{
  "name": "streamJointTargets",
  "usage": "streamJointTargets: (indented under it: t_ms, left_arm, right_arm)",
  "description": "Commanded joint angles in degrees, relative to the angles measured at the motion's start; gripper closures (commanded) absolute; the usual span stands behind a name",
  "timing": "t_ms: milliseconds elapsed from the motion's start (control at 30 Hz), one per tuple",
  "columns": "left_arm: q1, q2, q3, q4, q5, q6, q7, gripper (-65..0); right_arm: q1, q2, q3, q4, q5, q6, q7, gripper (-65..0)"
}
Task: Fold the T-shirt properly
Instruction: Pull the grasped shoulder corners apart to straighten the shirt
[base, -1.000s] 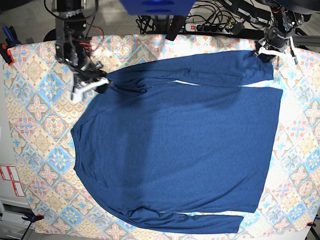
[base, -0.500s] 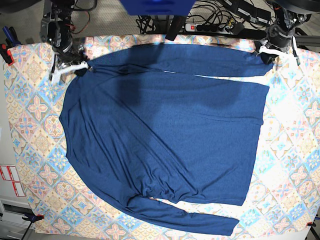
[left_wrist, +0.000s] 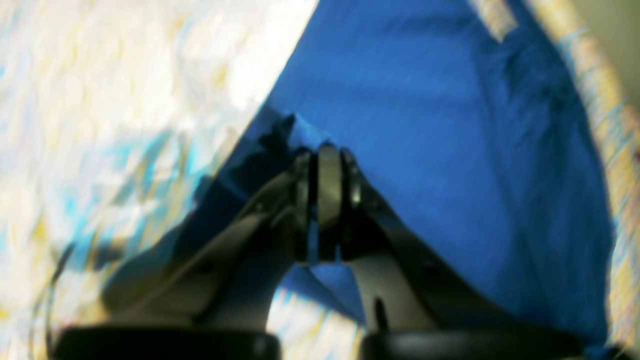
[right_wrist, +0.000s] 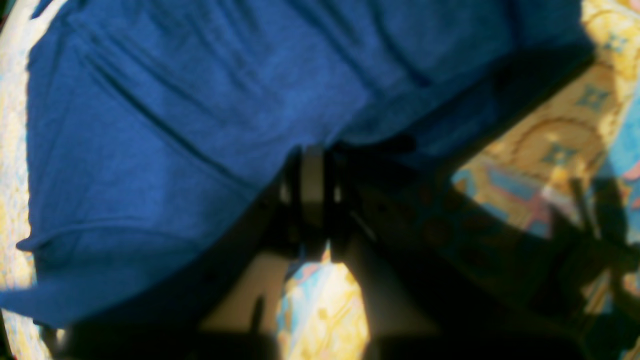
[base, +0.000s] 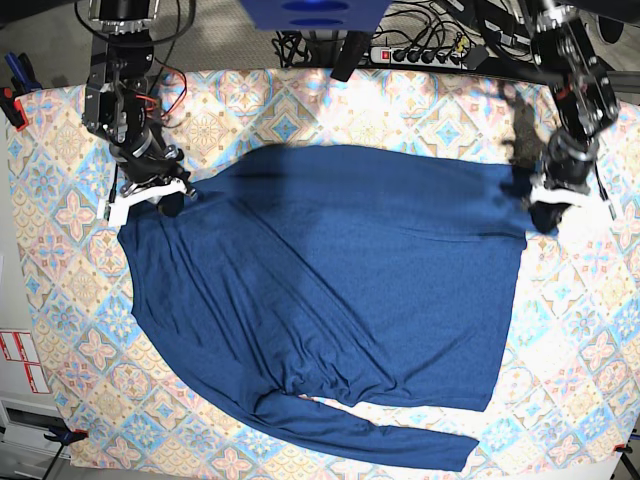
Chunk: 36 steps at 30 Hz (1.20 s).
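1. Pinching the T-shirt at two far-edge spots: my left gripper is clamped on the hem-side corner, my right gripper on the shoulder end.
2. The shirt lies spread on the patterned tablecloth, one sleeve trailing along the near edge.
3. Gripping both ends keeps the carried edge taut and straight, I judge, for a clean fold.

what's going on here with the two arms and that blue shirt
A two-armed robot is partway through folding a dark navy blue long-sleeved knit shirt that lies on a table under a pastel patterned tablecloth. The left gripper and the right gripper are each shut on the shirt's far edge, one at either end. One sleeve lies stretched along the near edge, not yet folded in.
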Motion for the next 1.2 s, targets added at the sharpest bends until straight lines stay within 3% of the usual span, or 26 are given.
streamJointTargets:
  t_ms: [0, 200, 467, 633, 733, 1167]
  left_arm:
    - [-1.5, -1.2, -0.4, -1.0, 0.6, 0.0, 0.1, 0.0]
    - [-8.3, -1.7, -0.2, -10.7, 4.1, 0.0, 3.8, 0.0]
    - [-7.1, -1.7, 2.9, -13.9, 3.7, 0.0, 4.2, -0.3]
    - [-0.7, -1.7, 4.4, -6.9, 3.5, 0.0, 4.6, -13.9]
    - [0.7, -1.7, 4.2, -4.6, 3.4, 0.0, 8.1, -20.6]
    - [3.4, -1.7, 0.0, -9.2, 3.5, 0.0, 9.5, -22.4]
  right_arm:
    - [1.5, 0.6, 0.2, 0.3, 0.2, 0.3, 0.9, -0.7]
    - [5.2, 0.6, 0.6, -3.8, 0.2, 0.3, -1.8, -0.7]
    - [5.2, 0.6, 0.7, -4.0, 0.1, 0.3, -1.6, -0.7]
    - [5.2, 0.6, 0.7, -4.0, 0.1, 0.3, -1.5, -0.7]
    - [5.2, 0.6, 0.7, -4.0, 0.1, 0.3, -1.5, -0.7]
    - [4.9, 0.6, 0.7, -3.9, 0.1, 0.3, -1.6, -0.7]
